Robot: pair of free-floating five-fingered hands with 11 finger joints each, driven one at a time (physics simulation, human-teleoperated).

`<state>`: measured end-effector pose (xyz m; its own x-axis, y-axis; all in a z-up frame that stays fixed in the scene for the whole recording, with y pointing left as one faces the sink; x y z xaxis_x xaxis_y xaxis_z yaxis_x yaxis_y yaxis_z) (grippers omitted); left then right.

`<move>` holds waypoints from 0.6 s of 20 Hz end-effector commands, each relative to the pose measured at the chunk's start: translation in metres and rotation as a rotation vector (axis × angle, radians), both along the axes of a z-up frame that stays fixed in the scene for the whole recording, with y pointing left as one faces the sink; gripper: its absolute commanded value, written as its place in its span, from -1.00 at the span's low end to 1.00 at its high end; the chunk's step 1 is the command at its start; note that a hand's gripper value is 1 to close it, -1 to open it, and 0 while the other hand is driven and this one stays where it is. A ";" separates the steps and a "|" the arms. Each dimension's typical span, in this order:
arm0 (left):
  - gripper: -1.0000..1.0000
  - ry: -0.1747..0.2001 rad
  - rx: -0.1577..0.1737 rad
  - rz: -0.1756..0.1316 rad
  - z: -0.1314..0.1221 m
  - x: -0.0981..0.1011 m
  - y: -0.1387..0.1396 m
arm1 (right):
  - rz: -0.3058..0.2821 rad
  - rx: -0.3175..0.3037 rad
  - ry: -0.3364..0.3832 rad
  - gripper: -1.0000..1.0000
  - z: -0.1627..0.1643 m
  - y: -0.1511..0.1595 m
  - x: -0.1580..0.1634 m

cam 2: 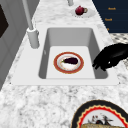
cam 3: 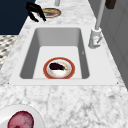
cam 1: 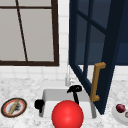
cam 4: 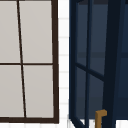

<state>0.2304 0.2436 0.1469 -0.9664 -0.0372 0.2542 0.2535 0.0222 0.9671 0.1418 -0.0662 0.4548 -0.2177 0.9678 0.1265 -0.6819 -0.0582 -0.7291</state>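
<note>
My left hand hovers over the sink's front left corner, fingers hanging loosely down and holding nothing. It appears by the front rim in the left side view and at the far end in the right side view. My right hand floats above the middle of the sink, near the tap. A red-rimmed plate lies on the sink floor with a dark eggplant on it. A big red ball stands before the sink's front edge.
An open navy cabinet door with a brass handle hangs over the sink's right side. On the left counter a patterned plate holds a long tan item. A white plate on the right holds a red onion.
</note>
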 end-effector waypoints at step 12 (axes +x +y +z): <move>0.00 0.000 0.000 0.000 0.000 0.000 0.000 | -0.021 0.029 -0.019 -1.00 0.106 -0.008 -0.051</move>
